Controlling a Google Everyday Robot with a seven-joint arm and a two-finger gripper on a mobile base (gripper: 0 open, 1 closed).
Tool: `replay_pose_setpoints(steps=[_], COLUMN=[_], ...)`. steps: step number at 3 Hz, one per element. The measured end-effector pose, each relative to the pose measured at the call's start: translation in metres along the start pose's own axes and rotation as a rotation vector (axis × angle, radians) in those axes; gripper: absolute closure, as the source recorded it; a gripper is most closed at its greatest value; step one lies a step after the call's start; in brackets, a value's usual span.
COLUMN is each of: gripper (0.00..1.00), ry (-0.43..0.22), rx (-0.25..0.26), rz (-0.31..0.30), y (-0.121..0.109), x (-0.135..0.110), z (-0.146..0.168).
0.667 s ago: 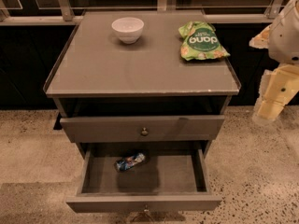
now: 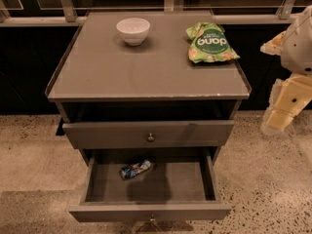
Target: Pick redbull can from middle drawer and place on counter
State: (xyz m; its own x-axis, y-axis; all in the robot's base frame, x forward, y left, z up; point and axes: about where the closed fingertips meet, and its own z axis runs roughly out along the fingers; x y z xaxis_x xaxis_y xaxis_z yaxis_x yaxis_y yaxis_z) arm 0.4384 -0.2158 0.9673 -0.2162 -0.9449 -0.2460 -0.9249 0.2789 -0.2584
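Note:
The redbull can (image 2: 135,169) lies on its side inside the middle drawer (image 2: 165,185), near its back left. The drawer is pulled out, with its front towards me. The counter (image 2: 146,72) is the grey cabinet top above it. My gripper (image 2: 277,121) hangs at the right edge of the view, beside the cabinet's right side well above the height of the upper drawer. It is apart from the cabinet and far from the can, with nothing seen in it.
A white bowl (image 2: 133,30) stands at the counter's back left and a green snack bag (image 2: 210,43) lies at its back right. The upper drawer (image 2: 150,133) is closed. A dark wall with a metal rail (image 2: 66,4) runs behind. The floor is speckled.
My gripper has dropped slightly at the right edge. The can, drawer, bowl and bag have not moved.

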Motion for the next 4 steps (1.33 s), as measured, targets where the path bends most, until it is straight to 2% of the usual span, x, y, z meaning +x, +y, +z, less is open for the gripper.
replay_pose_setpoints(steps=[1,2,3,4], gripper=[0.0,0.0,0.0,0.0], ry=[-0.111,-0.252,-0.312,-0.314], rx=[-0.025,-0.079,-0.082,-0.074], rz=[-0.001,0.043,0.069,0.072], y=[0.019,0.04,0.034,0.031], x=[0.003,0.01,0.01,0.009], z=[0.042,0.114,0.168,0.169])
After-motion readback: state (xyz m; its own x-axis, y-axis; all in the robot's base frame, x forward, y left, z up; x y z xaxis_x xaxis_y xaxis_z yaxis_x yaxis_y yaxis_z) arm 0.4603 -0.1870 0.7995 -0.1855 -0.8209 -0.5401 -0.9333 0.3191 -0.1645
